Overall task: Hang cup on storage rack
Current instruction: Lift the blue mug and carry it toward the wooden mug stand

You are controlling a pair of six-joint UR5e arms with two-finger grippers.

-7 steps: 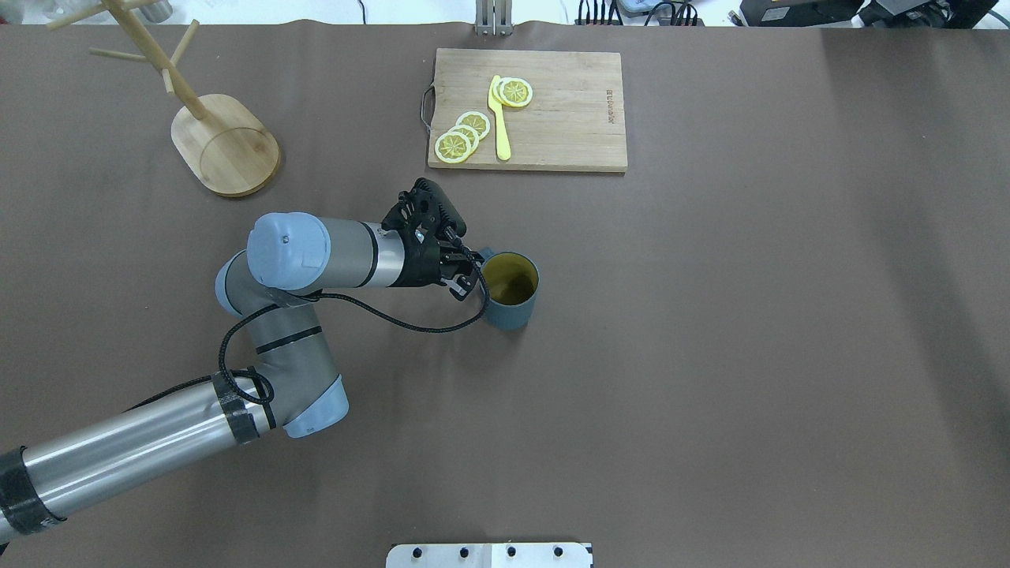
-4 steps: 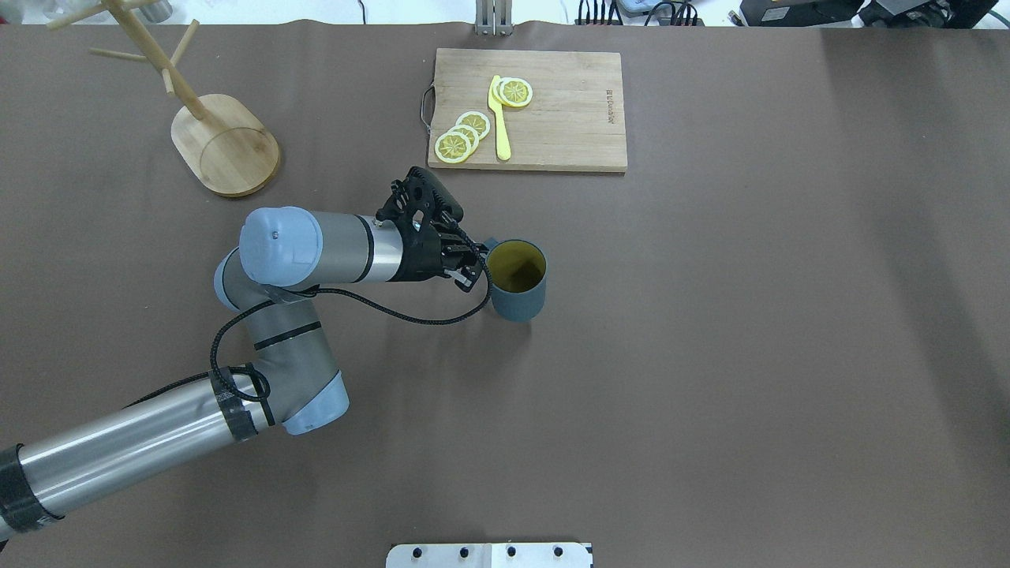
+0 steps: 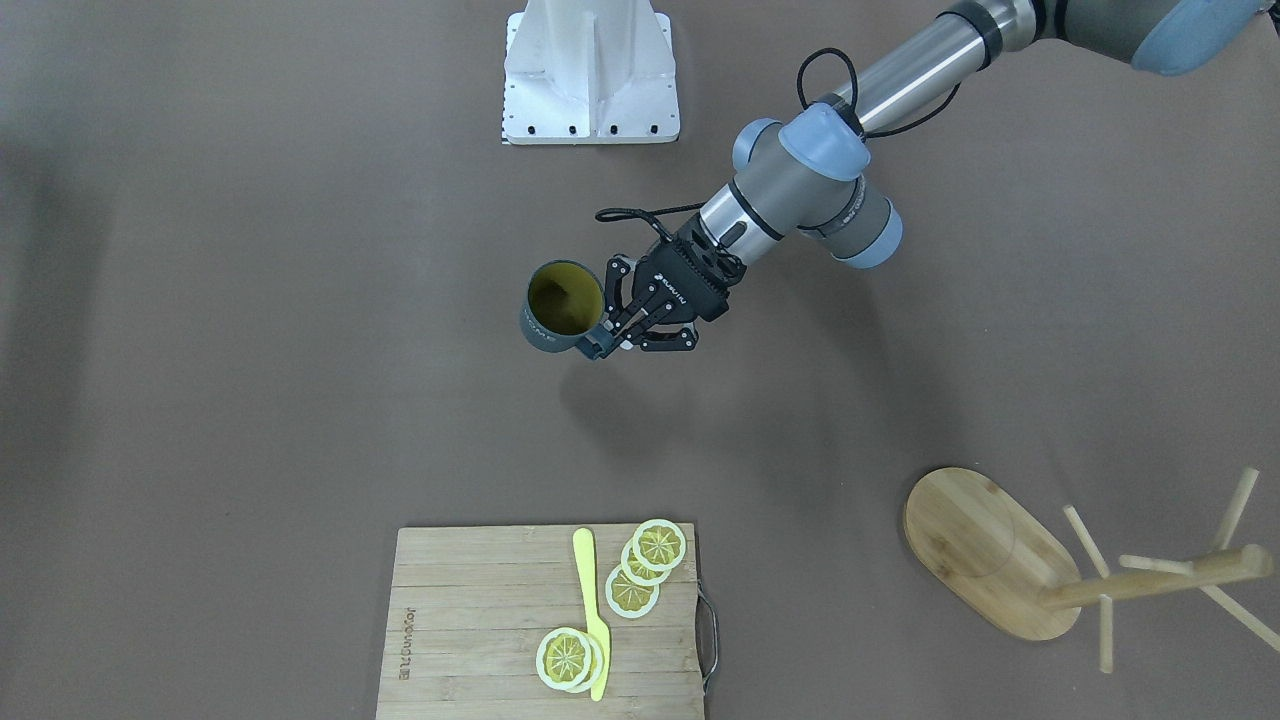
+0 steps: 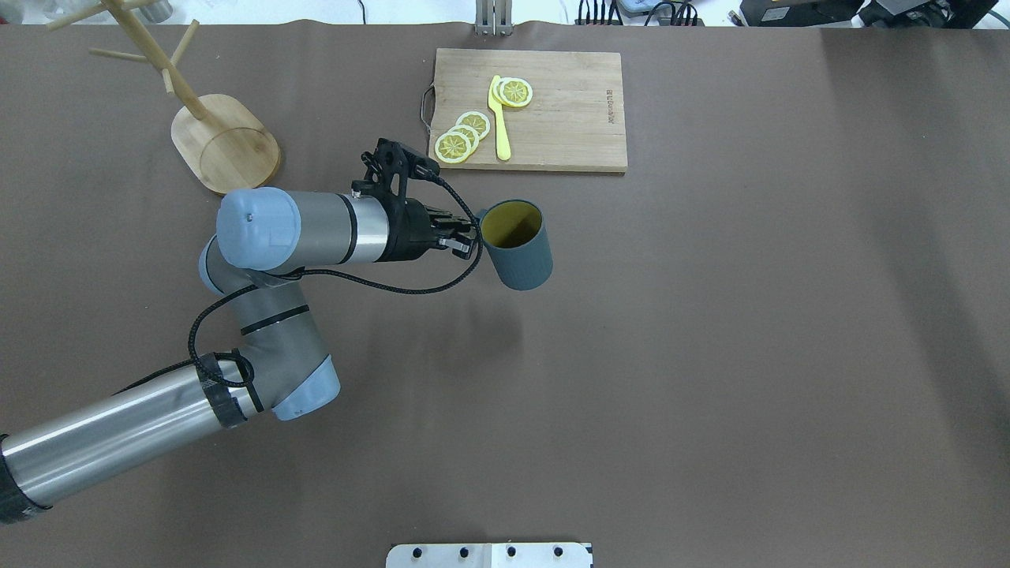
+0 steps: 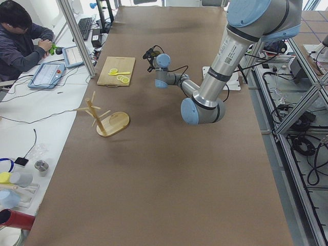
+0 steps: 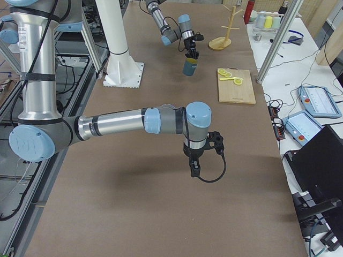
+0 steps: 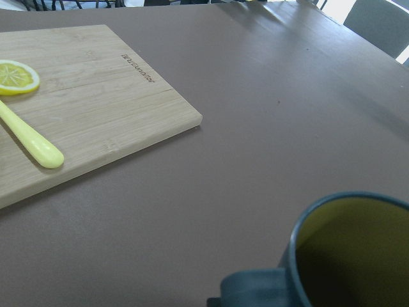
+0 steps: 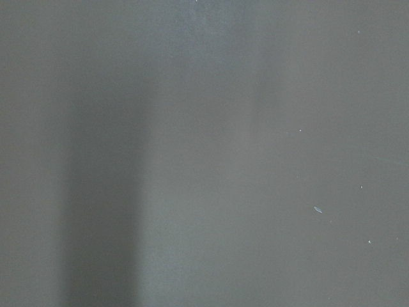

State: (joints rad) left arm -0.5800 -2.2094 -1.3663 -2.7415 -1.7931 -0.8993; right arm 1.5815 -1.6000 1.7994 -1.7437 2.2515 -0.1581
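Overhead, L to R: bamboo mug tree [image 4: 225,146] stands at far-left back of the brown table [image 4: 710,355], well apart from the rest. L gripper [image 4: 471,237] is clamped on the handle of the blue-grey mug [image 4: 521,256], held off the table, near the cutting board [image 4: 560,118] front edge. Mug's long axis approx. upright, yellow mouth up, handle pointing toward gripper. R gripper [image 6: 194,170] shows only in a side view; open or closed, can't tell.

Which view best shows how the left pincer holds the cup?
Exterior front-facing: the left pincer grips the cup by its handle. Overhead mostly hides the handle; left wrist shows handle without fingers; side views show it tiny.
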